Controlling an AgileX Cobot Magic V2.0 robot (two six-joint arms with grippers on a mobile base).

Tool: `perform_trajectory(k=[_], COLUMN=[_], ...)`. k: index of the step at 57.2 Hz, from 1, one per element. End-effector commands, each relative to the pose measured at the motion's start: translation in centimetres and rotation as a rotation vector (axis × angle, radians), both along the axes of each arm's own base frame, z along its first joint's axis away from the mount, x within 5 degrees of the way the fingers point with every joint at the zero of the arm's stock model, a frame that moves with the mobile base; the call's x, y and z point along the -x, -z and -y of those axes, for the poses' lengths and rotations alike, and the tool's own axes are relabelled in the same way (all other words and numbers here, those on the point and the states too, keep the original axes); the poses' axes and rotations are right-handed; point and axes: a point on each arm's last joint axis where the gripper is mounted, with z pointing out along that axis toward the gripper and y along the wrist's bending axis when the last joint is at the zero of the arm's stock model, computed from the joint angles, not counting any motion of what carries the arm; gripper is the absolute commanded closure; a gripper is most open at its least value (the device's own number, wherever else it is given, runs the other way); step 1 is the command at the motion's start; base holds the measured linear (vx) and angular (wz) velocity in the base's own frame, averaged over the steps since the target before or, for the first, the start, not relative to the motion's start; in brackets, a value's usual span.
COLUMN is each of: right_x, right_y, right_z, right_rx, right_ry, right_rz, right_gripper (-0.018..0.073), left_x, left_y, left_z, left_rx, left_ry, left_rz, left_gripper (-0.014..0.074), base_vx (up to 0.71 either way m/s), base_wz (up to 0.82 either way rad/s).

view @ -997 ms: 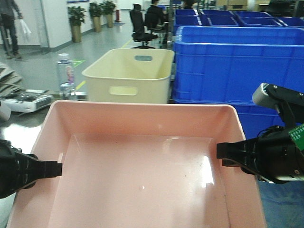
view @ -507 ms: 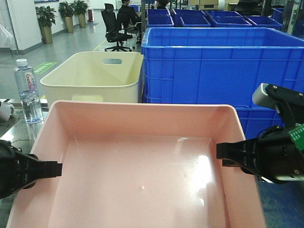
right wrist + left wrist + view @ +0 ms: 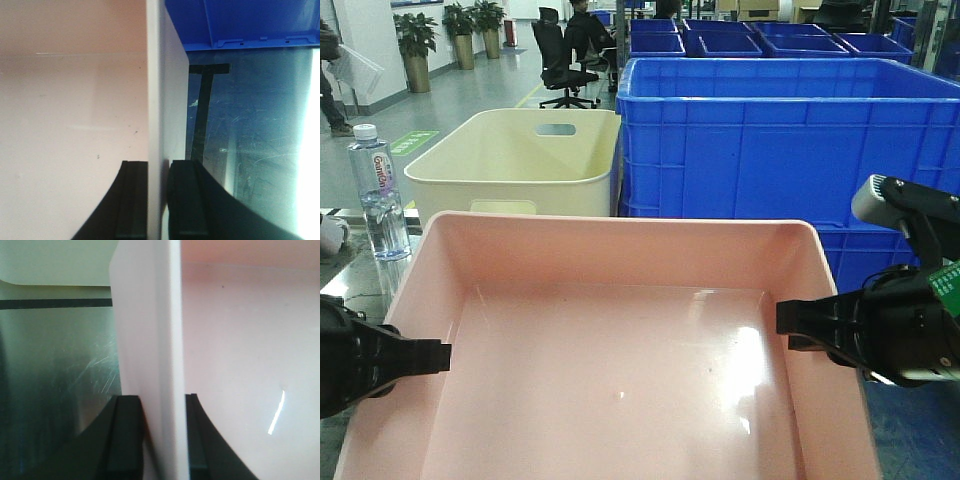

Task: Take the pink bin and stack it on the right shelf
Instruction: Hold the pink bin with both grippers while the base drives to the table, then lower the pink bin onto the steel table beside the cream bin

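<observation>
I hold pink bin straight ahead between both arms, side walls running fore-aft. Left end effector clamped on left wall, right end effector clamped on right wall, one finger each side of rim. Neither arm nearer. Right shelf, scratched shiny grey metal, lies below, outside both walls; I cannot tell contact. Cream tub and blue crate just past far rim: little room forward, I judge.

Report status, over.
Left tool shut on pink bin left wall. Right tool shut on its right wall. Cream tub, blue crate close ahead.
</observation>
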Motion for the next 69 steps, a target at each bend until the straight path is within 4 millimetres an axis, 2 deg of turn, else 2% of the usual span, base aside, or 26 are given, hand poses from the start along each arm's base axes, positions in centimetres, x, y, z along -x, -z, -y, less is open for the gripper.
perform_trajectory(k=[1,30,39,46,53,60,69], right_x=[0.0,-0.1,-0.5,-2.2,-4.3,-5.6,-6.7], right_y=[-2.5,-2.6,-2.3,-0.6,1.9,3.6,5.6], right_z=[0.9,0.9,0.3,-0.5,-1.2,-1.6,-2.0], right_rx=[0.012,0.004,-0.026,-0.040,-0.032,-0.024,0.030], right_ry=[0.030,0.031,0.009,-0.011,-0.009,-0.011,-0.049], right_rz=[0.174,0.190,0.176,0.116,0.027,-0.022,-0.070], right_gripper=[0.0568,0.0568,0.0568,0.0568,0.0568,0.0568,0.0560], left_x=[0.1,0.1,-0.1,-0.7,-2.6,-4.0,-5.0], left_y=[-2.0,-2.0,-2.1,-2.0,0.4,2.3,3.6], left_z=[-0.5,-0.5,-0.7,-1.3,-1.6,-1.3,-1.0], left_rx=[0.035,0.035,0.014,-0.028,-0.174,-0.203,-0.218], left_ry=[-0.040,-0.042,-0.052,-0.113,-0.151,-0.149,-0.144], left_rz=[0.111,0.115,0.140,0.171,0.078,-0.001,-0.042], left_gripper=[0.0598,0.0598,0.0598,0.0598,0.0598,0.0598,0.0594], base_vx=[0.00,0.00,0.00,0.00,0.00,0.00,0.00], base_wz=[0.00,0.00,0.00,0.00,0.00,0.00,0.00])
